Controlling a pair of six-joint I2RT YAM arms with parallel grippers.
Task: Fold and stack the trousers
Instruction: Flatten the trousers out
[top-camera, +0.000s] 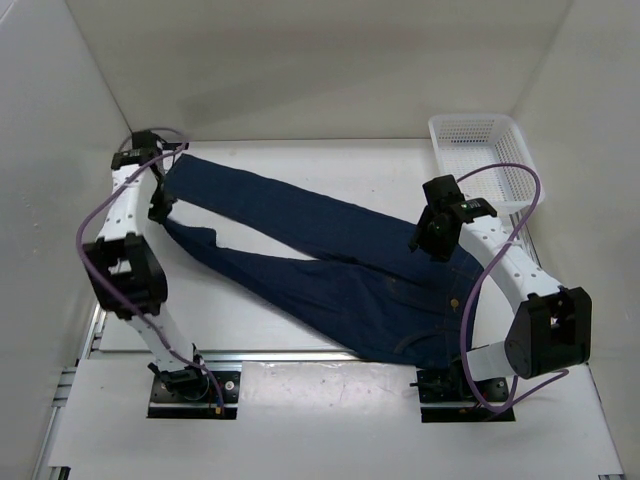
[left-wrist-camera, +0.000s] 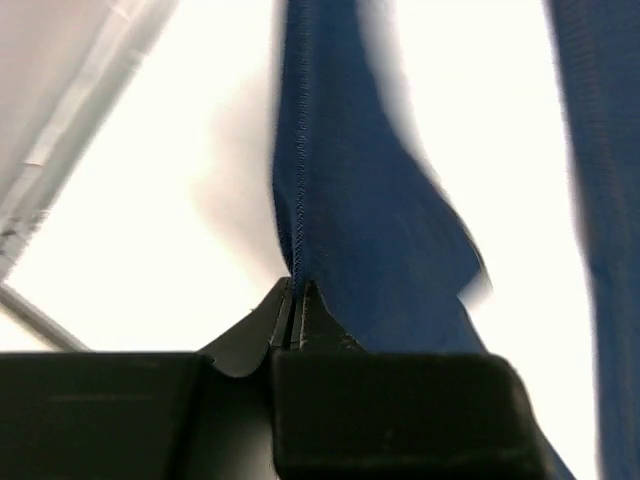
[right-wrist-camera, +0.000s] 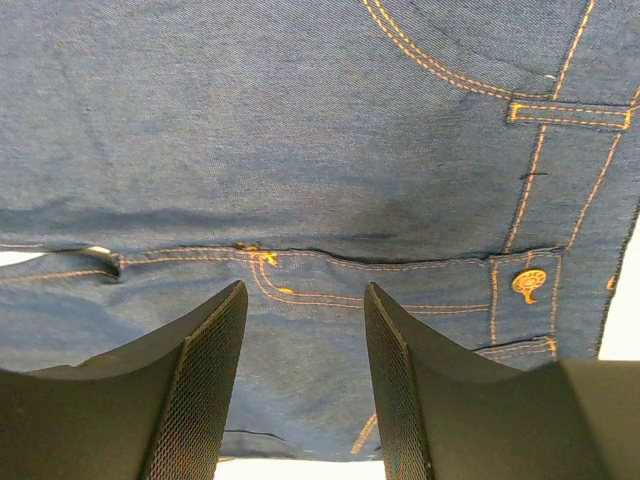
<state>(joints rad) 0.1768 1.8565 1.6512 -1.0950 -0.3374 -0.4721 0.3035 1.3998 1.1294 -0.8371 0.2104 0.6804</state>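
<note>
- Your jeans (top-camera: 360, 290) lie unfolded on the white tabletop (top-camera: 330, 165), running diagonally across it, with the end of the nearer leg lifted by your left pincer.
- The waist sits at the near right, close to the base of your right arm. The 2 legs fan out toward the far left and end near your left arm.
- In the right wrist view the denim fills the frame, showing orange pocket stitching, a belt loop (right-wrist-camera: 95, 260) and a brass button (right-wrist-camera: 528, 283) on the waistband.
- Your left pincer (left-wrist-camera: 297, 295) is clenched on the stitched edge of 1 leg, with the seam running straight into the closed tips. The other leg passes along the right side of that view.
- From above, that left pincer (top-camera: 160, 207) sits at the far left between the 2 leg ends, nearest the end of the nearer leg.
- Your right pincer (right-wrist-camera: 305, 295) is released, its 2 mesh-faced fingers (right-wrist-camera: 215, 350) spread apart over the waistband area and grasping nothing. You cannot tell from that view whether the tips touch the cloth.
- In the top view the right pincer (top-camera: 425, 240) is over the upper part of the jeans, near the waist.
- A white plastic basket (top-camera: 475, 120) stands in the far right corner of the tabletop, apart from the jeans.
</note>
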